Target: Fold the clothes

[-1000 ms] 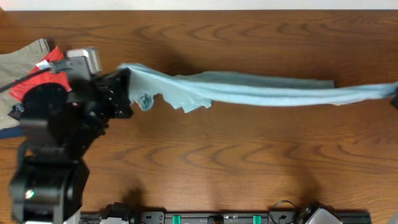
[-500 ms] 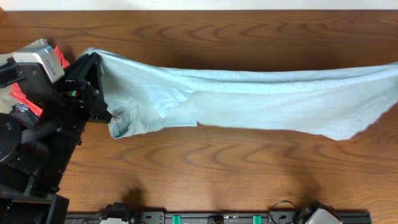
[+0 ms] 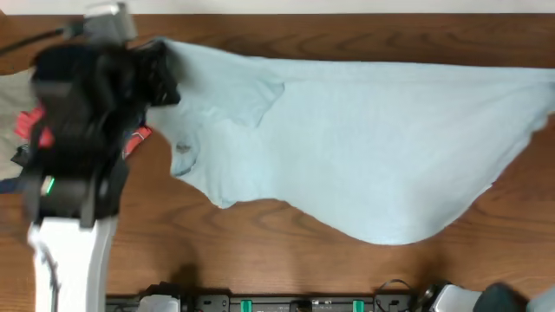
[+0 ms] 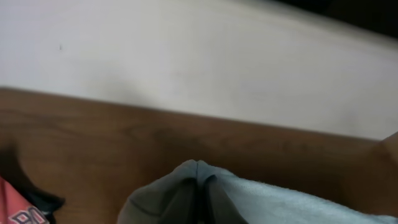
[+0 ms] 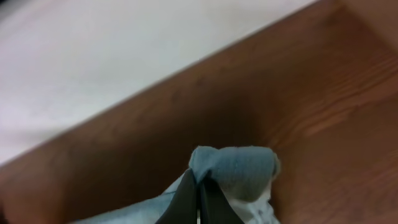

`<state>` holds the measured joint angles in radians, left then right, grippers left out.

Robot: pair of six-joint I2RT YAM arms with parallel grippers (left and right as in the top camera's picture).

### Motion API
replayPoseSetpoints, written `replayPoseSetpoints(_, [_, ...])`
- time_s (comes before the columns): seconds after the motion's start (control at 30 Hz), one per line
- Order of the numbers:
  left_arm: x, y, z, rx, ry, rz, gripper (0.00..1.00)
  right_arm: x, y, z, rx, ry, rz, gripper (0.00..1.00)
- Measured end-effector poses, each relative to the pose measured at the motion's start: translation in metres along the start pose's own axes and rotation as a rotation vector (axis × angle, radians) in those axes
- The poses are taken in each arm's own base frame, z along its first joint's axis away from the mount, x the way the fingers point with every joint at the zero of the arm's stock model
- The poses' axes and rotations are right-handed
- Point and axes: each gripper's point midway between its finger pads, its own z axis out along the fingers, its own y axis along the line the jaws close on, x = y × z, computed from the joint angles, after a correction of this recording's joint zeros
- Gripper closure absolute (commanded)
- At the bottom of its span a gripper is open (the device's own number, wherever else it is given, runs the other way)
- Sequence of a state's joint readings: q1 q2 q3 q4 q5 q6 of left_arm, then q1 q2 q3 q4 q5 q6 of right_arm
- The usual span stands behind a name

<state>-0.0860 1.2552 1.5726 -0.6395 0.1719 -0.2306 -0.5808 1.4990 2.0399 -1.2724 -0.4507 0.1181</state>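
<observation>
- The surface was a brown wood-grain table (image 3: 260, 260), with a pale wall running along its far edge.
- A pale light-blue, thin cotton garment (image 3: 373, 147) stretched across the table's far half, from far left to the right border of the overhead view. Its near hem sagged in a curve toward the near right.
- The left gripper (image 4: 199, 180) was pinched together on a bunched corner of the garment at the far left. The black arm hid most of that grip from above.
- The right gripper (image 5: 199, 186) was likewise clamped on a rolled corner at the far right, outside the overhead view.
- A red T-shirt with white lettering (image 3: 139, 137) lay partly under the left arm, just beside the blue fabric.
- The step in hand looked like spreading the garment out flat before any fold. Whether the cloth already rested on the wood I could not tell.
- The next move probably called for lowering both corners together, keeping them taut so wrinkles did not set, and keeping clear of the red shirt.
</observation>
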Motion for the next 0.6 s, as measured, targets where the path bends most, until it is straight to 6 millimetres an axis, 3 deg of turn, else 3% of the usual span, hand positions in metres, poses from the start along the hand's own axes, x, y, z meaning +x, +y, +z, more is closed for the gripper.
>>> replayPoseSetpoints(0.23, [0.016,0.017,0.087,-0.028,0.066,0.005,0.94,0.010,0.000,0.087,-0.047,0.149,-0.051,0.99])
replayPoseSetpoints(0.3, [0.008,0.018,0.109,-0.016,0.021,0.022,0.94,0.001,0.002,0.113,-0.066,0.127,-0.082,0.99])
replayPoseSetpoints(0.4, [-0.010,0.016,0.131,0.005,-0.071,0.039,0.94,-0.030,0.010,0.141,-0.100,0.014,-0.112,0.99])
replayPoseSetpoints(0.5, [-0.035,0.010,0.133,0.024,-0.176,0.052,0.94,-0.065,0.019,0.142,-0.129,-0.127,-0.094,0.99])
replayPoseSetpoints(0.6, [-0.075,0.000,0.117,0.032,-0.294,0.060,0.94,-0.100,0.024,0.119,-0.144,-0.268,-0.067,0.99])
